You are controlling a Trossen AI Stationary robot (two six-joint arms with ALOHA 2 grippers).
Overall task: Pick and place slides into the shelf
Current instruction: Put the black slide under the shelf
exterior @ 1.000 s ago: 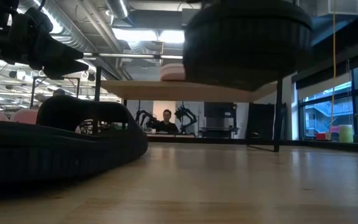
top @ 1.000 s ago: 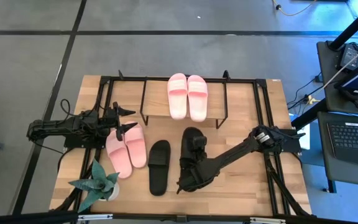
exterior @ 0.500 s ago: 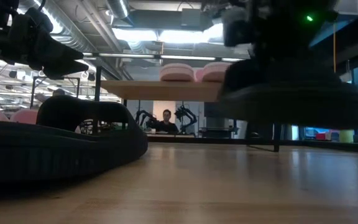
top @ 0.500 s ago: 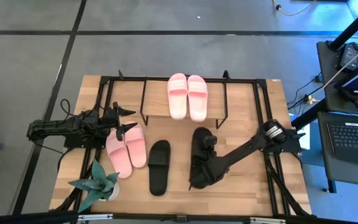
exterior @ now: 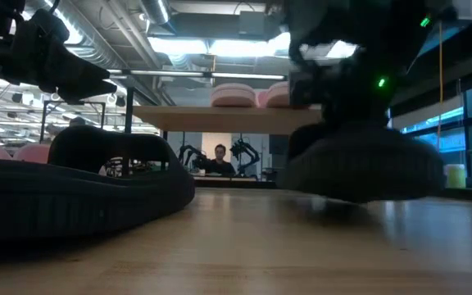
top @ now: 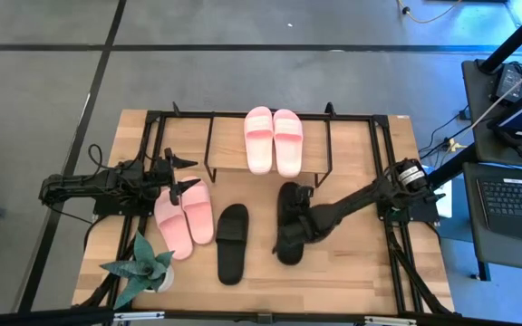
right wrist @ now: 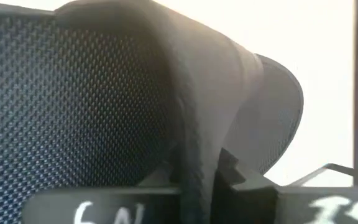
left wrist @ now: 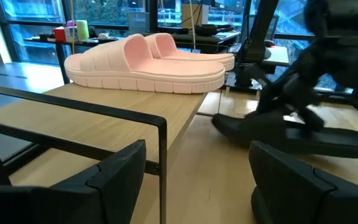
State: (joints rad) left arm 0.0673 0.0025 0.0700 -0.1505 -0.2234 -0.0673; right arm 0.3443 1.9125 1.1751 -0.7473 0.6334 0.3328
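The shelf (top: 211, 145) stands at the table's far side, with one pink pair (top: 273, 140) resting sole-down on its wooden top board (left wrist: 104, 106). A second pink pair (top: 184, 217) and one black slide (top: 232, 243) lie flat on the table. My right gripper (top: 299, 225) is shut on the other black slide (top: 288, 217), right of the first; its sole (exterior: 359, 176) hovers just over the table. My left gripper (top: 181, 172) is open, above the pink pair's far end. My right gripper holds the black slide by its strap (right wrist: 194, 143), whose edge runs down between the two fingers. The arm reaches in from the table's right, slanting down. The slide is roughly level, and I cannot tell whether its sole (exterior: 359, 192) touches the table.
A small potted plant (top: 139, 267) stands at the near left corner. Thin black shelf legs (left wrist: 163, 162) rise in front of my left gripper. A person (exterior: 220, 156) sits far behind the table. Bare wood lies near the right and near edges.
My right gripper has carried the black slide from high over the near side toward the far edge and the shelf, and down close to the table. The left arm and the other slides have stayed put.
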